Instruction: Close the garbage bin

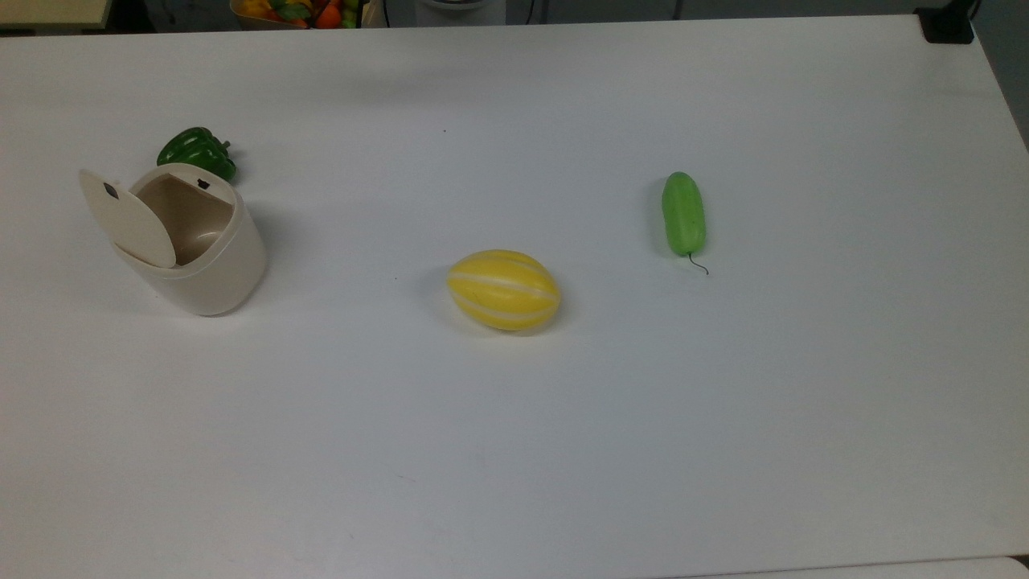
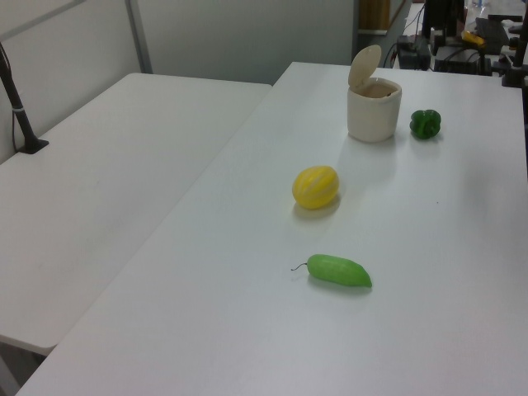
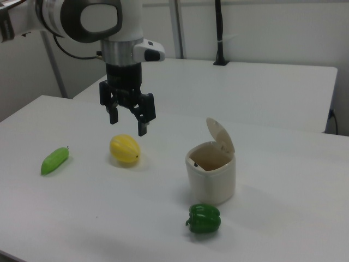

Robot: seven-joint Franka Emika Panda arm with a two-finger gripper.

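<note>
The cream-beige garbage bin (image 1: 211, 269) stands on the white table at the top view's left. Its flat lid (image 1: 129, 219) is tipped up on its hinge, so the inside is open to view. The same bin (image 2: 374, 114) is at the far end of the table in the left view, and at centre right (image 3: 211, 177) in the right view. In the right view my gripper (image 3: 128, 123) hangs open and holds nothing. It points down above the table, left of the bin and well apart from it.
A yellow melon (image 1: 503, 289) lies mid-table, just below my gripper in the right view. A green cucumber (image 1: 683, 213) lies at the top view's right. A green pepper (image 1: 197, 153) sits close behind the bin. A second white table (image 2: 107, 173) adjoins at the left view's left.
</note>
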